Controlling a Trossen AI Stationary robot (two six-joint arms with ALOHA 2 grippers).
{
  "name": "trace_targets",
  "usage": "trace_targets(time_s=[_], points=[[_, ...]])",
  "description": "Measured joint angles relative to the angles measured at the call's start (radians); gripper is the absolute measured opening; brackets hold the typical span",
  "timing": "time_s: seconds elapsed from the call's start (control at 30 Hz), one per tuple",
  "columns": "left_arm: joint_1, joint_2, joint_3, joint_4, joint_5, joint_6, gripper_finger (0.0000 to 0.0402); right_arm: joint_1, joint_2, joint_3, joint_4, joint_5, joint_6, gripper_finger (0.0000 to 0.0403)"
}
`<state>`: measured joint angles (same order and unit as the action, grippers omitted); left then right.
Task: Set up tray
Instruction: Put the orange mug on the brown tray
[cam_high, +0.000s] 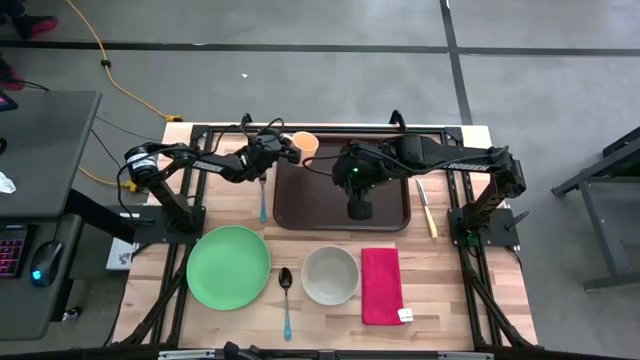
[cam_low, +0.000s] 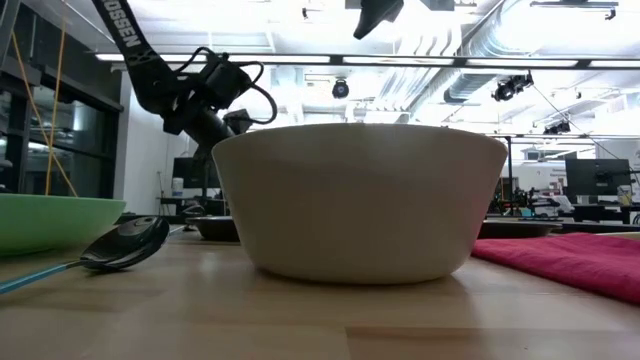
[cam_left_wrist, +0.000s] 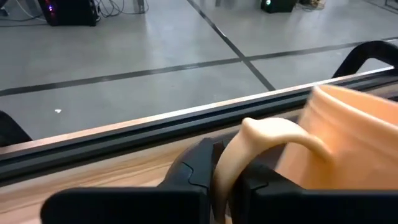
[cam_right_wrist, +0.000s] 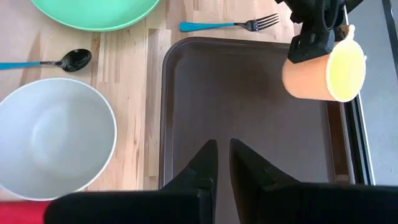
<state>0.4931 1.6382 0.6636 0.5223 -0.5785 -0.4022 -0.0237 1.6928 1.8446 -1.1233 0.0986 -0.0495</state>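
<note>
From above, the left gripper pinches the orange cup by its handle over the far left corner of the brown tray, likely to set it there, while the right gripper hovers above, jaws nearly together.

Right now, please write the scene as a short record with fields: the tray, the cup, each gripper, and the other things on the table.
tray: brown tray at the table's far middle, nothing resting on it
cup: orange cup held by its handle above the tray's far left corner
left gripper: left gripper shut on the cup's handle
right gripper: right gripper above the tray's middle, fingers close together, holding nothing
near side: green plate, spoon, white bowl, red cloth
beside tray: fork on its left, knife on its right
</note>
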Motion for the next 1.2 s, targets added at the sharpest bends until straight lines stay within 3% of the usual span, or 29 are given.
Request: trace_targets(time_s=[0.23,0.5,0.73,1.0,1.2], points=[[0.000,0.015,0.000,0.021,0.003,0.004,0.0027,0.000,0.000,0.000,0.024,0.000,-0.001,0.0016],[-0.002,0.119,0.000,0.135,0.024,-0.012,0.0061,0.000,0.000,0.000,0.037,0.001,0.003,0.0016],[-0.002,0.165,0.000,0.206,0.026,-0.015,0.0029,-0.001,0.000,0.000,0.037,0.003,0.007,0.0016],[-0.002,0.197,0.001,0.217,0.028,-0.015,0.0066,-0.003,0.000,0.000,0.037,0.034,-0.001,0.0016],[-0.002,0.197,0.001,0.219,0.022,0.012,0.0041,-0.005,0.000,0.000,0.037,0.049,-0.003,0.0016]])
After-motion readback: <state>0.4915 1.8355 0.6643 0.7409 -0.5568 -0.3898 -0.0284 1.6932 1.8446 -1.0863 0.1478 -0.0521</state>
